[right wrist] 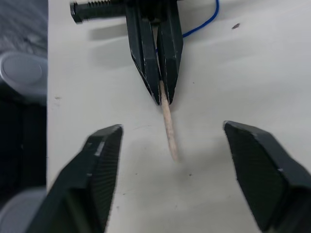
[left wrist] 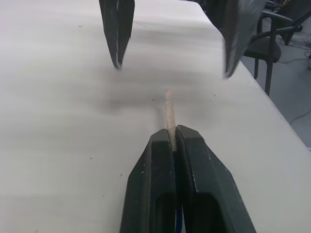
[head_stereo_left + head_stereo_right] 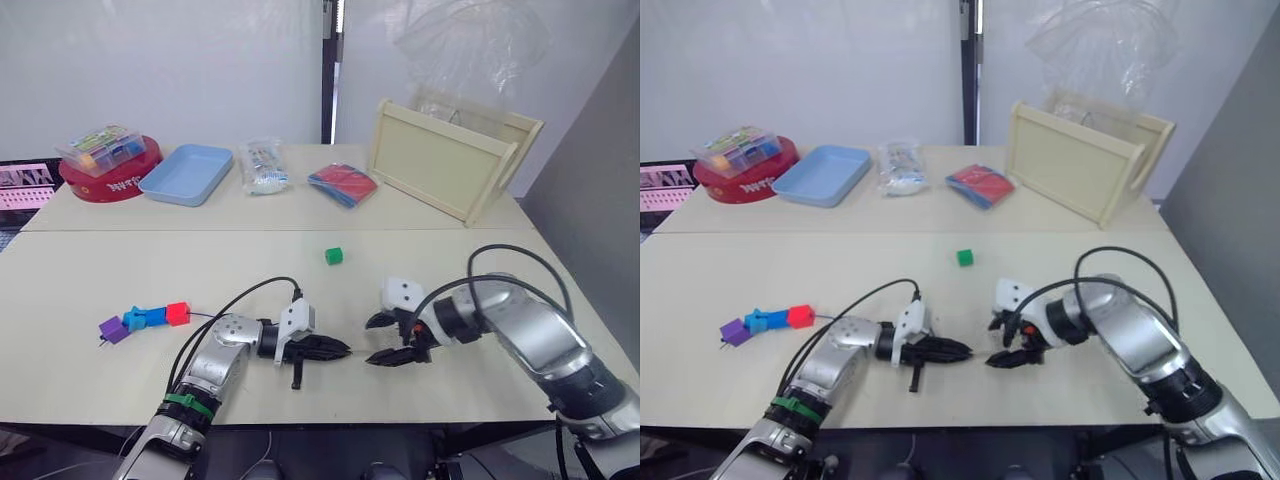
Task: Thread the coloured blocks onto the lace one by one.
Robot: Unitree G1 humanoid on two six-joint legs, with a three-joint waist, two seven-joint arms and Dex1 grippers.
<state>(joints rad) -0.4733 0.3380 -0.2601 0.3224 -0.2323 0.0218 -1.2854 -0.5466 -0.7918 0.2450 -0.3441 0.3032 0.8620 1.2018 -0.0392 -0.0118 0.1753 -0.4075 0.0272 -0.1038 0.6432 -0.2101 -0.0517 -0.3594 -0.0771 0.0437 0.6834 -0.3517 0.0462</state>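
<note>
Matt cream table. Left gripper: smooth, slightly glossy black plastic fingers. Right gripper: finely textured matt black pads. Lace: pale, matt, wood-like stiff tip. Upper right: unpainted wooden tray, crinkled clear plastic bag.

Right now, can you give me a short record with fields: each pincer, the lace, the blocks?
left pincer: shut on the pale tip of the lace
right pincer: open, facing that tip, not touching it
blocks by the lace's far end: purple, blue, red, in a row
green block: alone on the table
</note>
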